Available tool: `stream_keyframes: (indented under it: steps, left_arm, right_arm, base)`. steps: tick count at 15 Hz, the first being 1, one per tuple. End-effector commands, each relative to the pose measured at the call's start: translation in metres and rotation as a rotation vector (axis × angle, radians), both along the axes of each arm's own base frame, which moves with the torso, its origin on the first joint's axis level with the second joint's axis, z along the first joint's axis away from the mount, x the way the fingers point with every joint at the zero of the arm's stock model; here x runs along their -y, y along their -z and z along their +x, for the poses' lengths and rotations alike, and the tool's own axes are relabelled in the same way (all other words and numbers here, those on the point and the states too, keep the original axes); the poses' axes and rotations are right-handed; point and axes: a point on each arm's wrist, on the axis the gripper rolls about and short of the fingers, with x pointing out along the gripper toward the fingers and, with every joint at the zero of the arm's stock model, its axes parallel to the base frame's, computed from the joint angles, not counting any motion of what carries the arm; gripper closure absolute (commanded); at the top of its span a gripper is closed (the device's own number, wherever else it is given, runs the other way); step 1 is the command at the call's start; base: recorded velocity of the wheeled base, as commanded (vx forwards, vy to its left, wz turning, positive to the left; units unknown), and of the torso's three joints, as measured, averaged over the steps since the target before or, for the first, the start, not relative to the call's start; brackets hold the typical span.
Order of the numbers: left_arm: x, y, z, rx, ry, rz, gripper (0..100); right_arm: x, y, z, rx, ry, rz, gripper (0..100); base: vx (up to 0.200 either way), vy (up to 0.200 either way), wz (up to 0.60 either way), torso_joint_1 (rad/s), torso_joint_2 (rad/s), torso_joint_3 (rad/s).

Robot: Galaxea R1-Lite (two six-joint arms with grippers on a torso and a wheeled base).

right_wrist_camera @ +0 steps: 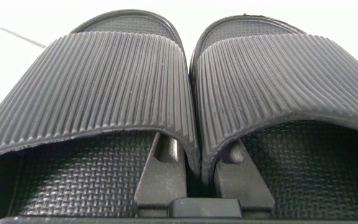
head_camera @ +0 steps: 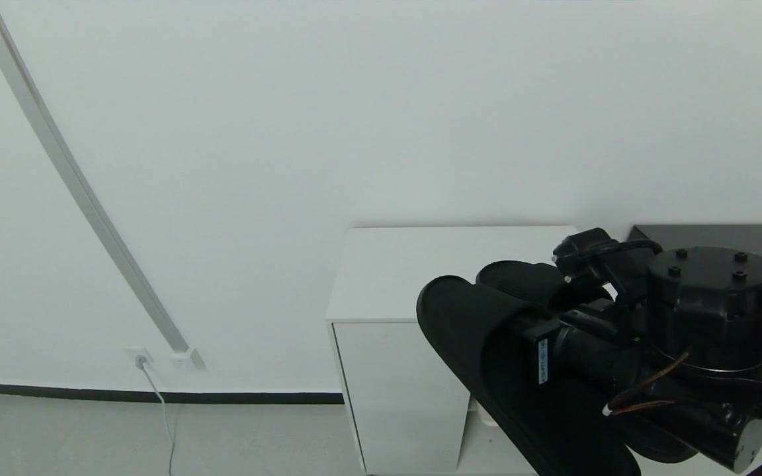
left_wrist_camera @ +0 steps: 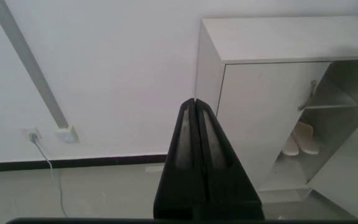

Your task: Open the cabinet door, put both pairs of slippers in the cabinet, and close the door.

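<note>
The right fingers (right_wrist_camera: 161, 174) are clamping the black slippers (head_camera: 480, 330) by their inner edges, holding them up in front of the cabinet (head_camera: 387, 277) and hiding most of its open side. The white slippers (left_wrist_camera: 303, 140) are sitting low inside. The left fingers (left_wrist_camera: 184, 155) are pressing flat together.

Head view, as I see it from the console. My right arm (head_camera: 705, 317) holds a pair of black slippers (head_camera: 473, 330), tilted, in front of the white cabinet (head_camera: 421, 271), covering its right part. Behind stands a white wall (head_camera: 381, 112) with a slanted cable duct (head_camera: 70, 172). Below it are a socket (head_camera: 139, 360) with a hanging cord (head_camera: 166, 416) and black skirting (head_camera: 222, 397). A dark table (head_camera: 718, 237) stands just right of the cabinet.
</note>
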Motion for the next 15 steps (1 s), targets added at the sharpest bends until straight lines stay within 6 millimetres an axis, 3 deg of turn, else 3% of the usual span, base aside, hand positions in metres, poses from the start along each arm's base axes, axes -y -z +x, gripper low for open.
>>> stream_keyframes:
  steps: [1,15]
  left_arm:
    - [0.0,0.0,0.0001,-0.001,-0.001,0.0,100]
    - [0.0,0.0,0.0001,-0.001,0.001,-0.002,100]
  right_arm:
    - [-0.0001,0.0013,0.0,-0.003,0.001,-0.004,100]
    - [0.0006,0.0026,-0.0007,-0.007,-0.002,-0.007,100]
  base:
    - [0.0,0.0,0.0,0.0,0.0,0.0]
    - [0.0,-0.2,0.0,0.003,0.0,0.003]
